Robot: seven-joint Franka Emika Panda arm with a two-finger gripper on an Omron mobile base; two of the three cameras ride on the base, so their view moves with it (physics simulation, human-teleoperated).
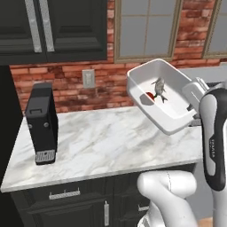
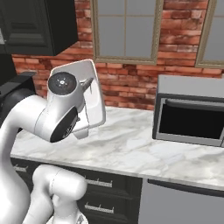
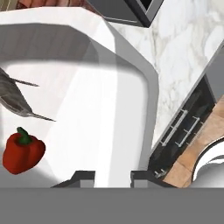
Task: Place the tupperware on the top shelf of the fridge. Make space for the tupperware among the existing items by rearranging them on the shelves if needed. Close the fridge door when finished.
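The white tupperware [image 1: 177, 106] hangs tilted in the air above the marble counter [image 1: 111, 142], its open side turned toward the left base camera. A grey fish [image 1: 159, 88] and a red pepper [image 1: 150, 95] lie inside it. My gripper [image 1: 192, 106] is shut on its near rim at the right end. In the hand view the gripper [image 3: 113, 176] pinches the tupperware's wall [image 3: 109, 109], with the pepper [image 3: 22, 151] and the fish [image 3: 17, 103] to the left. From the right base view I see the tupperware's open inside behind my arm. The fridge, its door and its shelves are out of view.
A black box-shaped appliance [image 1: 42, 124] stands at the counter's left end. A grey microwave [image 2: 190, 116] sits on the counter to the right. Behind is a brick wall with windows [image 2: 126, 30]; dark cabinets [image 1: 53, 26] hang upper left, and drawers [image 1: 66, 195] run below the counter.
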